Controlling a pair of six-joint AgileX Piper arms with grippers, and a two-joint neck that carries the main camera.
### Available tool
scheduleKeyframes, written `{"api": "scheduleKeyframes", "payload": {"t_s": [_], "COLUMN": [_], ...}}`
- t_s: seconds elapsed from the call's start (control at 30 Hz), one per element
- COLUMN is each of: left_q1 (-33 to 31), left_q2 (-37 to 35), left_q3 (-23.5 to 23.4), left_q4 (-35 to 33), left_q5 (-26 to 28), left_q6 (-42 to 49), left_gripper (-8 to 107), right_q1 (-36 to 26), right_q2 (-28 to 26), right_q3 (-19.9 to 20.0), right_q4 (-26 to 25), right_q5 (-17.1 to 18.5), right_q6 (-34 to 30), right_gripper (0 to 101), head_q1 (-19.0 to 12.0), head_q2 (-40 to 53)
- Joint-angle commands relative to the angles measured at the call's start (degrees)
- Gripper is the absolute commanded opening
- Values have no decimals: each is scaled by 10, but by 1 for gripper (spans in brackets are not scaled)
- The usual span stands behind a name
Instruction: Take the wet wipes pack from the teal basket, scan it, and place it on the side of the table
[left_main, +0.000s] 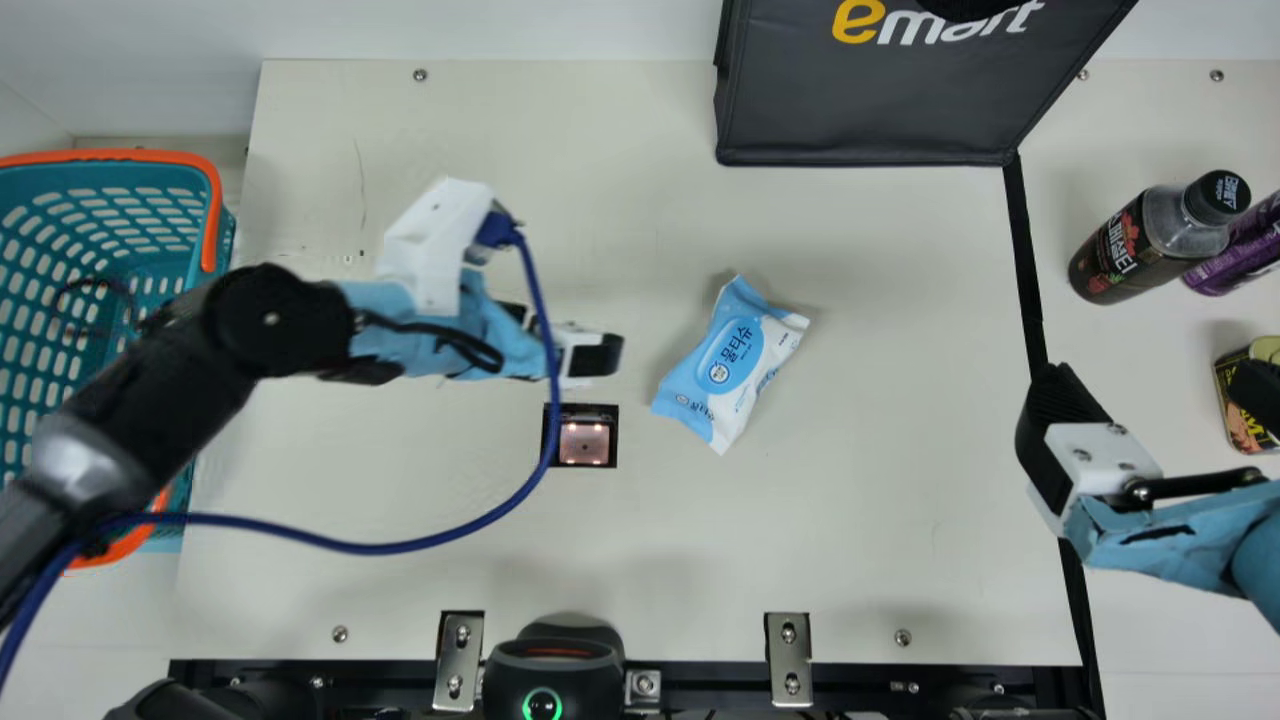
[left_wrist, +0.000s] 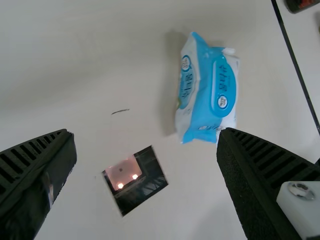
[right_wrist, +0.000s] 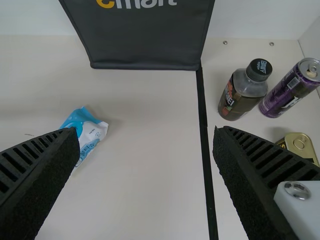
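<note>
My left gripper (left_main: 568, 336) is over the table between the teal basket (left_main: 212, 205) and the wet wipes pack (left_main: 733, 362). The pack lies on the cream table, blue and white, apart from both grippers. In the left wrist view, the left gripper (left_wrist: 146, 145) is open with nothing between its fingers, and the pack (left_wrist: 212, 92) lies beyond them. My right gripper (left_main: 1150, 400) stands at the table's right side. From the right wrist, the gripper (right_wrist: 146, 142) shows wide open, the pack (right_wrist: 90, 134) partly behind one finger. A square scanner window (left_main: 585, 442) is set in the table left of the pack.
A dark bag (left_main: 870, 110) stands at the back. Beyond the black line on the right are a dark bottle (left_main: 1140, 245), a purple can (left_main: 1240, 250) and a gold tin (left_main: 1240, 420). A blue cable (left_main: 390, 547) loops from the left arm; a black device (left_main: 555, 665) stands at the front edge.
</note>
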Motion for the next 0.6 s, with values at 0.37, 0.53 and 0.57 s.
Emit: {"api": "scheduleKeyframes", "payload": {"t_s": [0.37,0.53,0.57], "left_q1": [106,125,127], "left_q2": [-190,-235,-242], "left_q3": [35,14,8], "left_q4": [173,253,265], "left_q5": [52,93,103], "left_q6": [-66,-99,-104], "left_gripper": [90,90,90], "right_q1": [0,0,0], "right_q2": [0,0,0], "right_q3": [0,0,0], "right_q4": [0,0,0], "right_q5": [0,0,0], "right_q6": [0,0,0], "right_gripper": [95,95,95], "head_q1": [-17,-17,-17], "head_q2": [1,1,1]}}
